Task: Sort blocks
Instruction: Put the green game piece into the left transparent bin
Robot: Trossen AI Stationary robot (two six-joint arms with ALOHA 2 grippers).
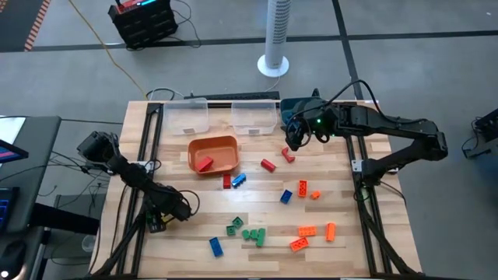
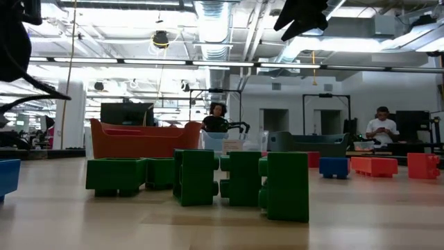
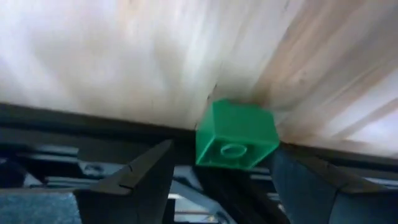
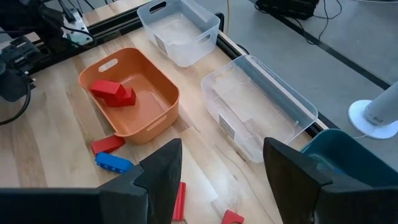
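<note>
Left gripper [image 1: 159, 222] sits low at the near left edge of the table [image 1: 342, 233], and its wrist camera shows a green block [image 3: 236, 135] between its two dark fingers [image 3: 140, 180], loose near the table's edge; the jaws stand wide around it. Right gripper [image 1: 294, 142] hovers high over the far side, jaws spread with nothing between them, just in front of the teal bin [image 4: 348, 155].

Over to the bins: the orange bin [image 1: 232, 163] holds a red block [image 1: 205, 164], seen in the right wrist view as two red pieces [image 4: 112, 91] together. Two clear bins [image 1: 187, 117] stand side by side along the far edge.

Just in front of the orange bin lie a red and a blue block [image 1: 239, 180], touching. More red ones [image 1: 268, 165] lie below the right gripper. Green blocks [image 1: 253, 234] cluster near the front centre, filling the low view [image 2: 208, 177]. Orange blocks [image 1: 307, 231] are scattered front right, a blue one [image 1: 215, 246] front left, another blue [image 1: 286, 196] mid-table.
</note>
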